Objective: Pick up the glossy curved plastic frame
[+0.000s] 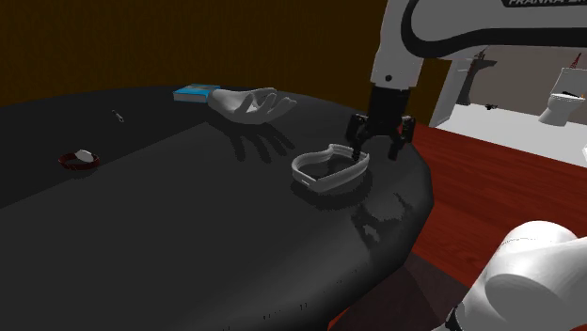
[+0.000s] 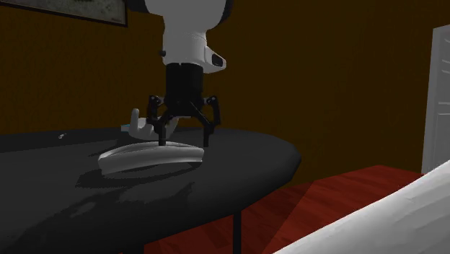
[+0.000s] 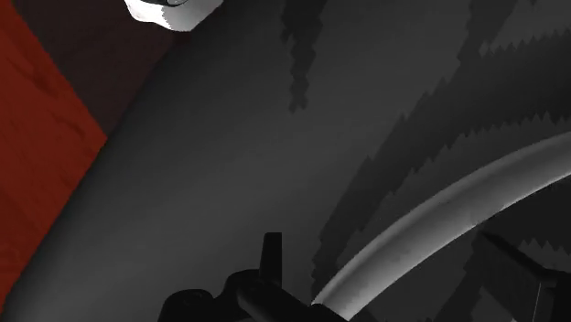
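White and glossy, so apt to squirt sideways across the worktop (image 2: pixel 249 160) if clamped off-centre by fingers (image 3: pixel 271 265) spread open astride the curved frame (image 2: pixel 148 156).

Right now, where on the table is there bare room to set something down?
The widest bare stretch of the table is its near side in the shoulder view, bordered by the red dish, the white hand model and the frame. Crowded: the far rim with the blue box beside the hand model, and the rim where the open tool stands over the frame.
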Controlling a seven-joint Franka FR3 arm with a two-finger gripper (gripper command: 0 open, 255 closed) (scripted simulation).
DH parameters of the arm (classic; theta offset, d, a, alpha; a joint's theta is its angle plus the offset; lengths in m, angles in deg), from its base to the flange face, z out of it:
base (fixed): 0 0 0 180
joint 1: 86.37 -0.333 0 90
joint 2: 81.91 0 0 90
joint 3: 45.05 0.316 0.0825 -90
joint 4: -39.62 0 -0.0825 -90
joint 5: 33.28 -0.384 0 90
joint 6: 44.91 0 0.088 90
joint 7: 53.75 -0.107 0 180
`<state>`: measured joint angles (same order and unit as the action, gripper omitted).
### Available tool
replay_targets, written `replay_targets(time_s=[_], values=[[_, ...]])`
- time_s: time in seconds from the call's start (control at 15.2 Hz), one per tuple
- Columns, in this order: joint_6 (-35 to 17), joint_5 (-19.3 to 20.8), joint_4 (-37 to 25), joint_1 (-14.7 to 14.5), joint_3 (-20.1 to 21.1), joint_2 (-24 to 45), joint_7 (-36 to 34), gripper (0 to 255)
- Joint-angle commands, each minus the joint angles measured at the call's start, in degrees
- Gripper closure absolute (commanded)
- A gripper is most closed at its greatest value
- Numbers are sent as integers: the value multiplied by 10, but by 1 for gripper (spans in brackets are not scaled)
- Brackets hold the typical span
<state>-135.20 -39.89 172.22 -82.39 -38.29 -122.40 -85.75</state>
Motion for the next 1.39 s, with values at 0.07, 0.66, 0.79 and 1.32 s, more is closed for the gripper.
replay_targets(time_s=[0.07,0.66,0.79,1.32], values=[[-35,-29,-32,30,43,44,-135,0],[-116,-47,-72,85,109,126,-350,0],[-131,-49,-56,84,111,125,-348,0],[-151,-51,-37,84,113,126,-347,255]])
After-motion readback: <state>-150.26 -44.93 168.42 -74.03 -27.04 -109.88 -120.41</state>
